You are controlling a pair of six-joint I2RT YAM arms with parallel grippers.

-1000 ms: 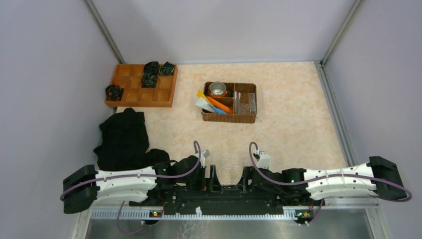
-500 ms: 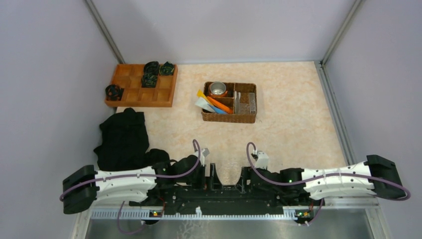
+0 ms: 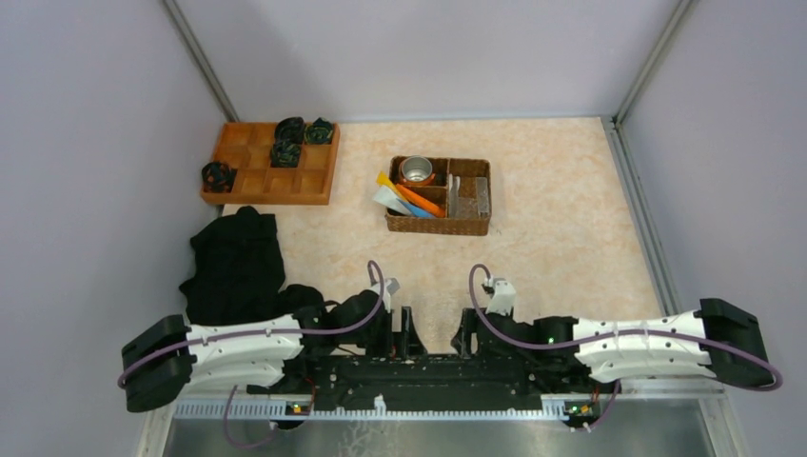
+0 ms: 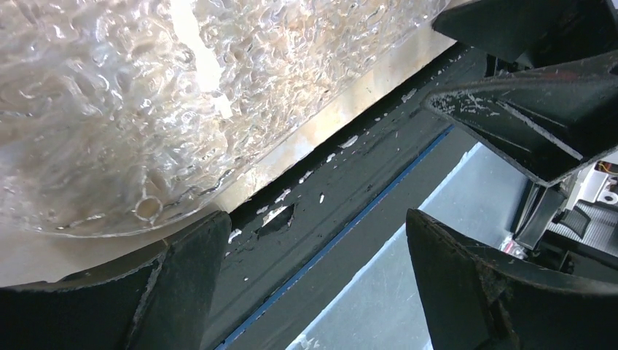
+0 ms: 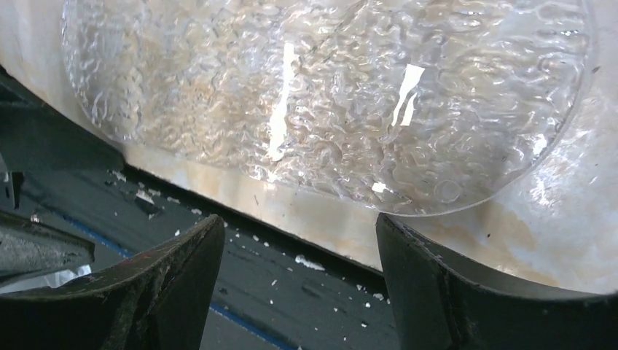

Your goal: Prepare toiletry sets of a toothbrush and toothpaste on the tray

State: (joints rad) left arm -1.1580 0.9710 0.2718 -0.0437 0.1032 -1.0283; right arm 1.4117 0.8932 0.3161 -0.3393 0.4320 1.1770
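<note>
While both arms lie folded low at the near edge of the table, each wrist camera looks out between its own fingers. The left gripper [image 4: 313,292] has its two dark fingers spread wide, with nothing between them. In the gap are the black, chipped base rail [image 4: 342,197] and a grey surface behind it. Just past the fingers, the tray [image 4: 109,102] of clear, bumpy plastic lies flat on the pale table. Its rounded corner is close to one fingertip, though whether they touch cannot be told.

The right gripper [image 5: 299,292] also stands wide apart and holds nothing. Its fingers flank the strip of table between the rail and the tray, whose curved edge lies just beyond the tips and fills the upper part of that view.

Farther out, the overhead camera shows the marbled table [image 3: 561,238], where the clear tray is hard to make out. The tubes [image 3: 411,200], in orange, blue and yellow, lie in the front left compartment of the wicker basket [image 3: 440,228] at mid-table, well apart from both grippers. They poke out over the basket's left rim. A steel cup [image 3: 416,170] stands in the compartment behind them.

At the far left, a wooden compartment tray [image 3: 262,186] holds several dark bundles. A black cloth [image 3: 233,267] lies heaped between it and the left arm.
</note>
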